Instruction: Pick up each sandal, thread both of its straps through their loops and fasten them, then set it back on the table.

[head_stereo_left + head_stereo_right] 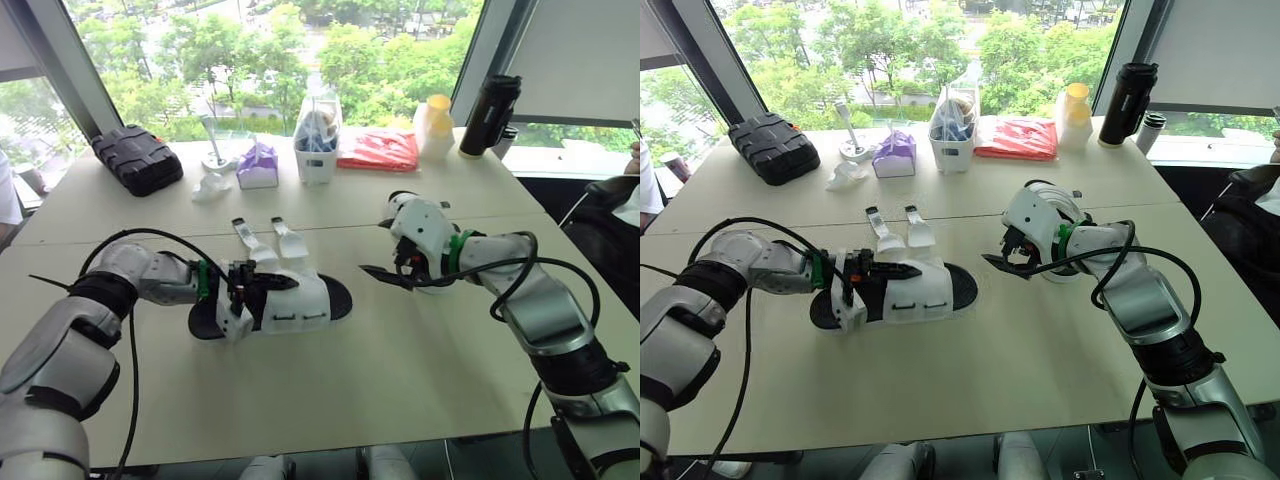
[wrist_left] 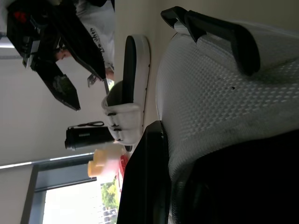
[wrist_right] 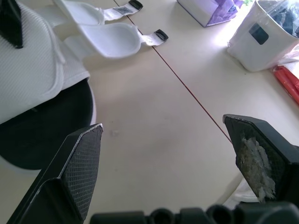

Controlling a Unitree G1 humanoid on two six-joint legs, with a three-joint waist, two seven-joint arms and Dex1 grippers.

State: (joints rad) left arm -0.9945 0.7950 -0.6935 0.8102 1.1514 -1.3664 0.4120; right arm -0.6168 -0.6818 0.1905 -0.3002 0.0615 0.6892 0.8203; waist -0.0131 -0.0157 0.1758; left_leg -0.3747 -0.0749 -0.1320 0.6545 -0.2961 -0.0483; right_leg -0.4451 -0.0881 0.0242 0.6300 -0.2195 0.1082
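Item: sandal (image 1: 300, 300), flat on the table (image 1: 400, 390), long axis crosswise, one end toward my right gripper (image 3: 161, 125), fingers spread, just beside. My left gripper (image 1: 268, 288) fingers pinch it from the other end. Its straps (image 1: 268, 240) splay away, unthreaded.

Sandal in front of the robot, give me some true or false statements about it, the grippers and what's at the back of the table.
1. Both straps of the sandal lie open, not threaded. True.
2. The right gripper clamps a strap. False: it is open, apart from the sandal, holding nothing.
3. The left gripper grips the sandal's white upper. True.
4. The black case sits at the far right of the table. False: it sits at the far left; the black bottle stands at the far right.
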